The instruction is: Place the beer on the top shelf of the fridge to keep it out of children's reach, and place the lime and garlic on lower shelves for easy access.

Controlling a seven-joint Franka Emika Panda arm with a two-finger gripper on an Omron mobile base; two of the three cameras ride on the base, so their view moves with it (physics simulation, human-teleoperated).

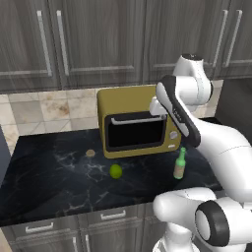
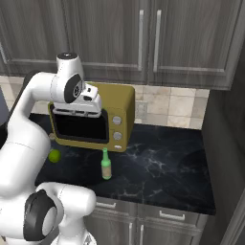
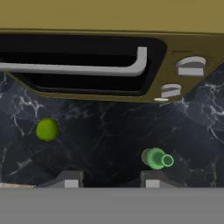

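Dark wood-grain cupboards (image 1: 98,39) run along the wall above a tiled backsplash (image 1: 44,110). Below them lies the black marbled counter (image 1: 54,182), with grey drawer fronts (image 1: 113,216) under its front edge.

The white arm (image 1: 197,128) rises from the base, folds at a raised elbow and reaches forward so that its hand hangs in front of the upper part of the mustard-yellow microwave (image 1: 135,120), well above the counter. The hand view looks steeply down past the microwave's dark door, handle and two knobs onto the marble.

The gripper (image 3: 109,179) is empty. Its two fingertips (image 3: 70,179) show at the bottom of the hand view with bare counter between them, so the jaws stand apart with nothing held.

The beer (image 1: 180,164) stands upright on the counter in front of the microwave's right end, clear of the door; from above its green cap sits just beside the right fingertip, far below the hand.

The lime (image 1: 115,171) rests on the counter in front of the microwave's left part, well apart from the bottle.

The garlic (image 1: 90,153) lies near the microwave's left front corner, behind and left of the lime.
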